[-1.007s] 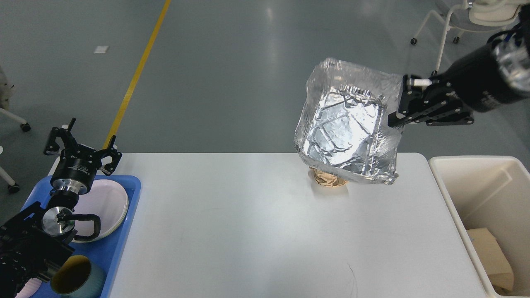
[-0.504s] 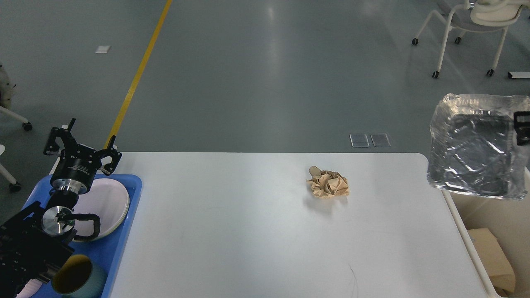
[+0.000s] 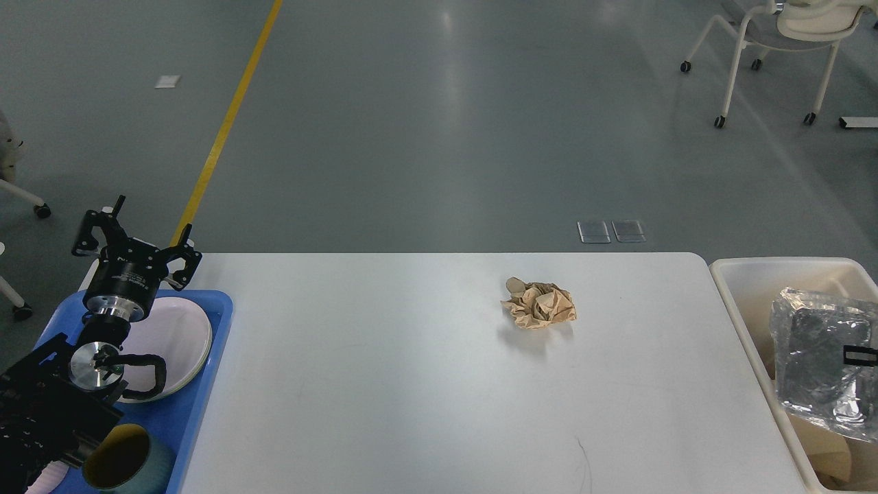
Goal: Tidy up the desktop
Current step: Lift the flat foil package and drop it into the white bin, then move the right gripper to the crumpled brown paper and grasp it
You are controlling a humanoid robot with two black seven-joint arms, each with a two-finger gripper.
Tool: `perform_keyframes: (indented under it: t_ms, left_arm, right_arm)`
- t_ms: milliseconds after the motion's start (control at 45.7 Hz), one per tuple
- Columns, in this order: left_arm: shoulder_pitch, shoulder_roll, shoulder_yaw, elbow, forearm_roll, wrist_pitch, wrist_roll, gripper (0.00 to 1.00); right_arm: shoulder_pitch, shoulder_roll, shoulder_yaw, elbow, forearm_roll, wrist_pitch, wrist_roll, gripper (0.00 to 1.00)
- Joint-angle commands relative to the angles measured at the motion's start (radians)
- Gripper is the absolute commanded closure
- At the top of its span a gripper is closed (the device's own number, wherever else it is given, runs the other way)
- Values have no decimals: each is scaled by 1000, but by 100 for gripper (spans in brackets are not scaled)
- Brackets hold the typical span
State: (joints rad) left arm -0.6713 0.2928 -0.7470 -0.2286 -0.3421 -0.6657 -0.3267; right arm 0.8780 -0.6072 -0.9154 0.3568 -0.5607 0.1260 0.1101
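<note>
The white desktop bears a crumpled ball of brown paper right of its middle. A crinkled foil tray hangs tilted inside the cream bin at the right. Only the black fingertips of my right gripper show at the right edge, closed on the foil tray's rim. My left gripper is open and empty, raised over the far end of the blue tray at the left.
The blue tray holds a white plate and a teal cup with a yellow inside. Brown cardboard lies in the bin under the foil tray. A wheeled chair stands on the floor at the far right.
My right gripper carried the foil tray from above the paper ball to the right and lowered it into the cream bin. The paper ball now shows whole. The left arm has not moved.
</note>
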Motion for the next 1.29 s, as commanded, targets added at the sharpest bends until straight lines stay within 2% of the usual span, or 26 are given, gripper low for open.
perform_keyframes:
  t_ms: [0, 285, 438, 547, 701, 744, 788, 876, 920, 963, 1160, 1204, 1270]
  left_arm:
    - [-1, 0, 0, 0, 0, 0, 0, 0]
    - [-1, 0, 0, 0, 0, 0, 0, 0]
    - [1, 0, 0, 0, 0, 0, 0, 0]
    - [1, 0, -2, 0, 0, 0, 0, 0]
    - [1, 0, -2, 0, 0, 0, 0, 0]
    - [-1, 0, -2, 0, 0, 0, 0, 0]
    - [1, -1, -2, 0, 0, 0, 0, 0]
    - [1, 0, -2, 0, 0, 0, 0, 0]
    - [1, -1, -2, 0, 0, 0, 0, 0]
    - [1, 0, -2, 0, 0, 0, 0, 0]
    - [1, -1, -2, 0, 0, 0, 0, 0]
    - [1, -1, -2, 0, 0, 0, 0, 0]
    - [1, 0, -2, 0, 0, 0, 0, 0]
  right_arm:
    - [-27, 12, 32, -18, 2, -3, -1, 0]
    - [-4, 0, 27, -4, 1, 6, 0, 0]
    - [159, -52, 3, 102, -13, 26, 2, 0]
    - [485, -124, -86, 293, -41, 130, 2, 0]
    - [1161, -141, -296, 646, -56, 375, 3, 0]
    - [1392, -117, -318, 753, -54, 485, 7, 0]
    - [1551, -79, -310, 809, -54, 588, 22, 0]
    - [1728, -10, -274, 853, -36, 768, 97, 0]
    - [1754, 6, -243, 855, -31, 828, 121, 0]
    - [1757, 15, -229, 855, -31, 834, 134, 0]
    - [1688, 27, -223, 899, -10, 834, 132, 0]
    - [1650, 44, -223, 900, 16, 805, 128, 0]
    - [1549, 81, -224, 889, 48, 700, 122, 0]
